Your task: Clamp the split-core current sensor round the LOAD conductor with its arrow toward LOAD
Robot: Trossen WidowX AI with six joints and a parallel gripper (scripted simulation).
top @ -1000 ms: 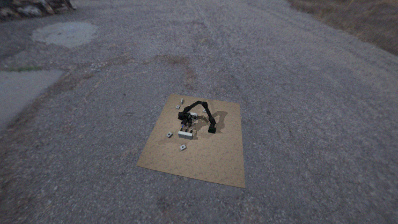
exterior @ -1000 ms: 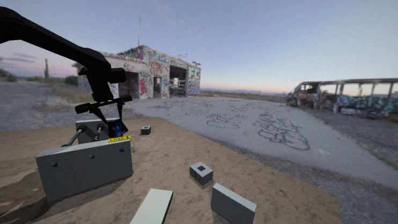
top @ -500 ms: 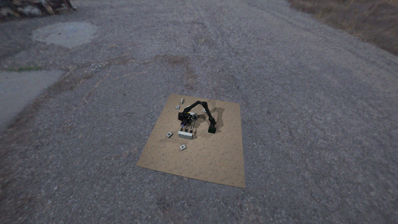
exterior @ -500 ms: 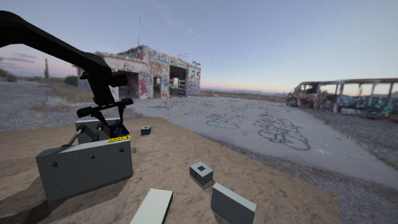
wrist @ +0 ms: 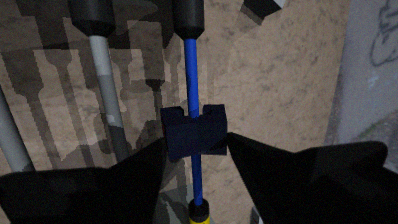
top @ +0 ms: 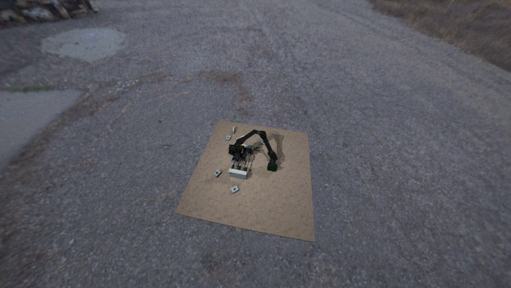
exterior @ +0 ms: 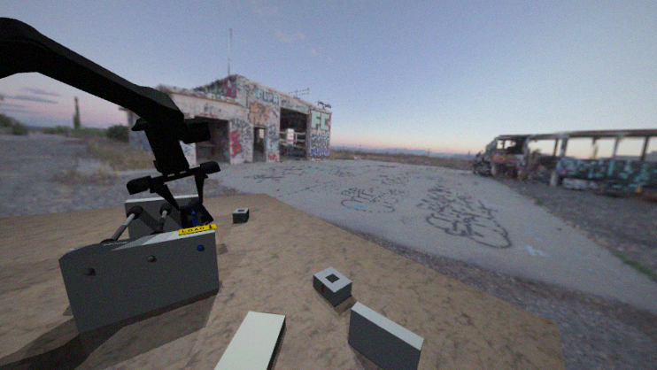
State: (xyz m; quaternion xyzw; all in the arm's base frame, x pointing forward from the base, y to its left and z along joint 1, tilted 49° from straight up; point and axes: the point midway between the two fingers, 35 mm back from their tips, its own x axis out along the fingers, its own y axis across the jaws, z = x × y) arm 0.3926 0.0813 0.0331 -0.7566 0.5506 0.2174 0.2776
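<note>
The dark navy sensor [wrist: 195, 136] [exterior: 204, 213] is held between the fingertips of my gripper [wrist: 197, 140], which is shut on it. The blue conductor [wrist: 191, 75] runs above and below the sensor in the wrist view and lines up with its notch. Whether the conductor sits inside the sensor is hidden, and its latch and arrow cannot be made out. The yellow LOAD marker [exterior: 197, 229] lies on the top edge of the near grey rack wall [exterior: 147, 284]; yellow also shows at the conductor's lower end in the wrist view.
Grey conductors [wrist: 107, 90] run beside the blue one, on its left in the wrist view. A hollow block [exterior: 342, 294] stands right of the rack, with another small block [exterior: 240, 219] farther back. A pale slab [exterior: 252, 340] and an upright grey panel [exterior: 383, 342] are in the foreground.
</note>
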